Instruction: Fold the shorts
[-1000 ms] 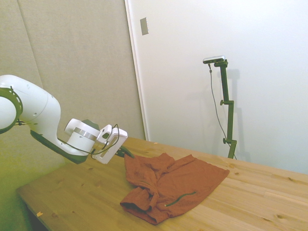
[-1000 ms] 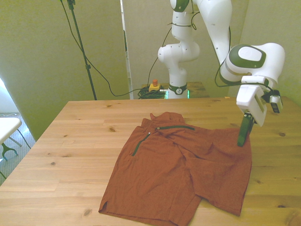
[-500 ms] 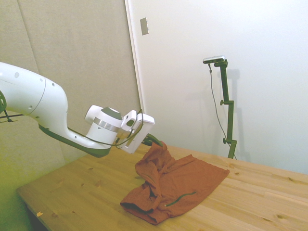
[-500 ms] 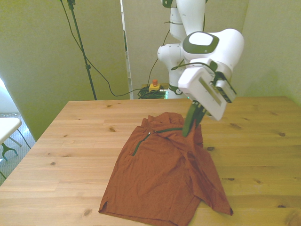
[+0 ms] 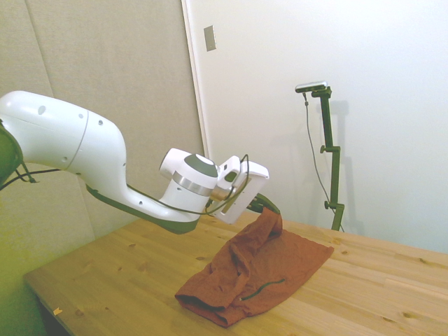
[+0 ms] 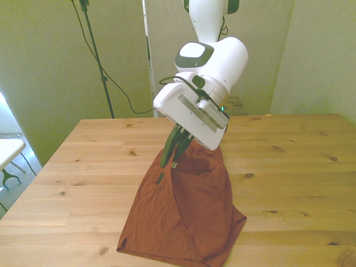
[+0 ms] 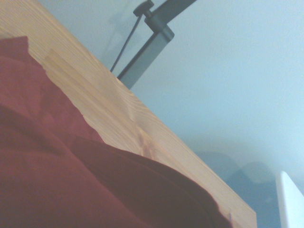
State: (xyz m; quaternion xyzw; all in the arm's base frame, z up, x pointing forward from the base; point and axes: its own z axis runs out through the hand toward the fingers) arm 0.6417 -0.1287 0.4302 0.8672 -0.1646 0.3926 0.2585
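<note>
On the left of the side view, the white jointed robot arm [image 5: 105, 164] is seen reaching in over the pale wooden desk [image 5: 119, 273], and its dark two-finger tool [image 5: 269, 208] is pinched together on a raised edge of the soft rust-orange shorts [image 5: 255, 273]. The shorts lie near the middle of the desk, with one side lifted clear of the surface and draped over the flat part, while the rest is spread on the wood. A dark green pocket zip is visible on the lower layer in the side view.

In the front view, the tool [image 6: 173, 149] is held above the shorts [image 6: 189, 214], toward the front view's left of the garment, and the lifted flap hangs from it in a loose cone. The fold is judged to be partly carried across, not yet laid down.

Several failures are possible from here. Only a small bite of cloth appears to be held, so the fabric could slip out under its own weight. If the flap is dragged further, the lower layer could be pulled along the desk and bunched. If it is released too high, the flap could fall crooked, leaving the edges misaligned.
</note>
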